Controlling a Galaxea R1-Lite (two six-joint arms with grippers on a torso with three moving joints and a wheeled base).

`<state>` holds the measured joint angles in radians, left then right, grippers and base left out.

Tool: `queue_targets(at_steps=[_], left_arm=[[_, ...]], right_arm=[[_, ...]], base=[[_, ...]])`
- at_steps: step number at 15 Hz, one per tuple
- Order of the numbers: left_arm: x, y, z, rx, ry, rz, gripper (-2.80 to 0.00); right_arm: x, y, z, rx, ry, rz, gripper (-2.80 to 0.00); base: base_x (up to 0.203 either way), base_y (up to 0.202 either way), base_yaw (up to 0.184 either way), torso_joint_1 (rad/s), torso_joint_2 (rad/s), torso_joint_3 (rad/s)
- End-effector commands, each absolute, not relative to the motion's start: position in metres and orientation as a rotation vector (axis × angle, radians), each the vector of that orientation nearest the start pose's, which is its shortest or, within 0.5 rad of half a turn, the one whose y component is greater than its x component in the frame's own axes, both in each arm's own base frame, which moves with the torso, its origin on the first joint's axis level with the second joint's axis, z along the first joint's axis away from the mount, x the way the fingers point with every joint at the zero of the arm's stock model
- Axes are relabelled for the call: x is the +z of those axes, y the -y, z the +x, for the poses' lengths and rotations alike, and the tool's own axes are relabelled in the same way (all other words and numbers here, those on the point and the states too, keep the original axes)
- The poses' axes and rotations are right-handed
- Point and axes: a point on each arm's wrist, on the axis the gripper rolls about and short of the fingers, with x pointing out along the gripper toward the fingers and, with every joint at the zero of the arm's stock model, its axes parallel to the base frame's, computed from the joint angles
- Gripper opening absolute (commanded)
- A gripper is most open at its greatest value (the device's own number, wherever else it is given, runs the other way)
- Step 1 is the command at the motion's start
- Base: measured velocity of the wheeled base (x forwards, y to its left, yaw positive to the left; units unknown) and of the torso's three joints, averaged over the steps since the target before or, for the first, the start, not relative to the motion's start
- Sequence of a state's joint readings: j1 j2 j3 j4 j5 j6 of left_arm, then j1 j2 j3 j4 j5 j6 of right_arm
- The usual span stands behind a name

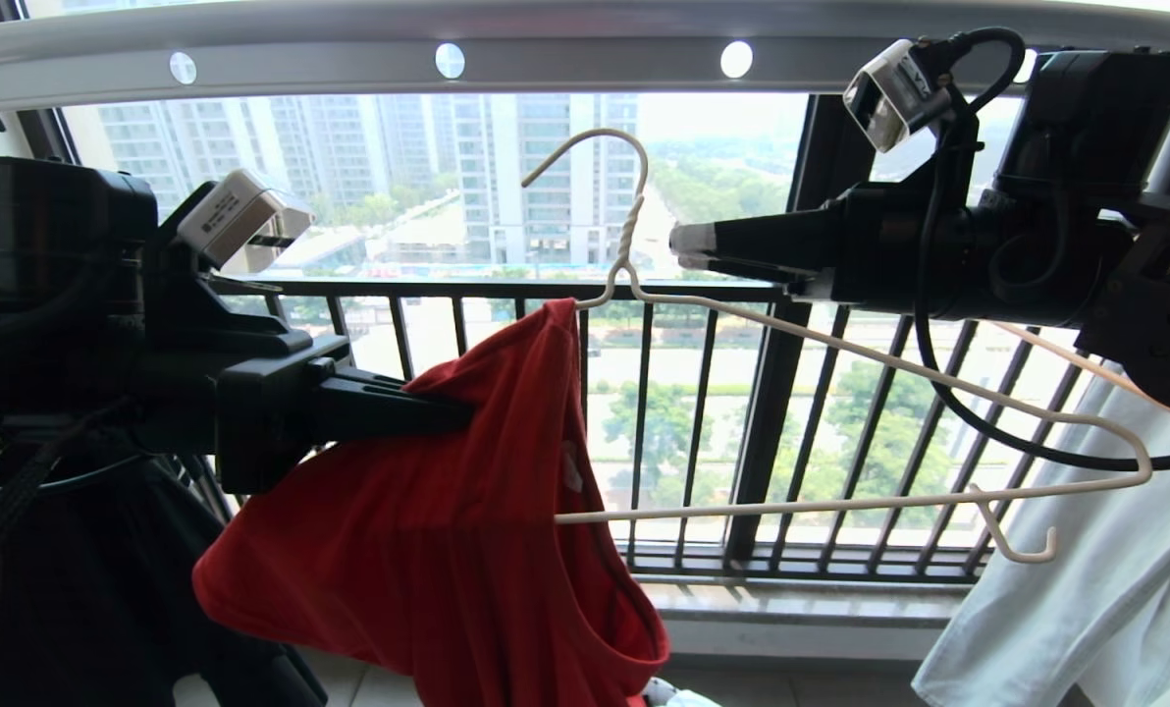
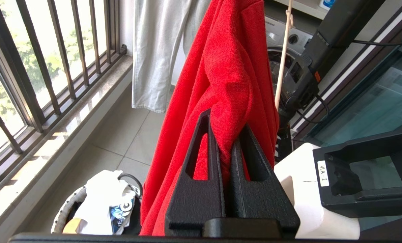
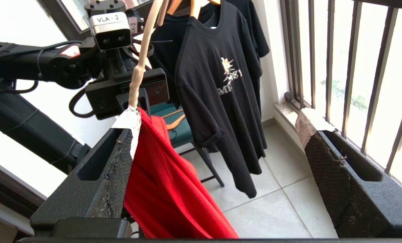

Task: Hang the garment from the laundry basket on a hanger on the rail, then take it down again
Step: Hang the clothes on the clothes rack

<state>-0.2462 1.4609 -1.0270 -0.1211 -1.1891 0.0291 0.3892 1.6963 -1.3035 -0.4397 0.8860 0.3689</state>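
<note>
We are in the dressing step: the red garment (image 1: pixel 467 550) is partly threaded onto the cream hanger (image 1: pixel 840 393), whose hook (image 1: pixel 595 162) hangs free below the rail (image 1: pixel 585 69) and is not yet caught on it. The hanger sits tilted, its left shoulder buried in the cloth, its right shoulder bare and sloping down to the right in front of the black railing (image 1: pixel 703 422).

Our left tool (image 2: pixel 221 135) is pinched tight on a fold of the garment, holding it up at the left of the scene. Our right tool (image 3: pixel 218 135) stands wide apart with nothing gripped; in its wrist view the hanger's neck lies just beyond one taped fingertip (image 3: pixel 128 123), the other finger well apart from it. The laundry basket (image 2: pixel 61 216) sits on the floor below, with pale cloth in it.

We judge the next move calls for the right tool to close on the hanger's neck, so that the left can draw the cloth across the bare shoulder. Only then should the hook go up to the rail. A slack grip would let the hanger swing or drop.
</note>
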Motion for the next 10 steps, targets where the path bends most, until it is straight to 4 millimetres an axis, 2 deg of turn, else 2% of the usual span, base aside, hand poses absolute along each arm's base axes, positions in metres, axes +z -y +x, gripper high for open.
queue_targets(at_steps=[1, 6, 10], left_arm=[[0.272, 0.073, 0.221, -1.408, -0.257, -0.121, -2.8], [0.276, 0.05, 0.212, -1.315, -0.249, -0.147, -2.8], [0.275, 0.036, 0.208, -1.255, -0.242, -0.154, -2.8]], right_arm=[[0.305, -0.122, 0.288, 1.227, -0.184, 0.31, 0.0], [0.297, -0.088, 0.276, 1.128, -0.203, 0.329, 0.0], [0.286, -0.073, 0.256, 1.055, -0.227, 0.346, 0.0]], base=[[0.0, 0.0, 0.0, 0.0, 0.0, 0.0], [0.0, 0.0, 0.0, 0.0, 0.0, 0.0], [0.0, 0.0, 0.0, 0.0, 0.0, 0.0]])
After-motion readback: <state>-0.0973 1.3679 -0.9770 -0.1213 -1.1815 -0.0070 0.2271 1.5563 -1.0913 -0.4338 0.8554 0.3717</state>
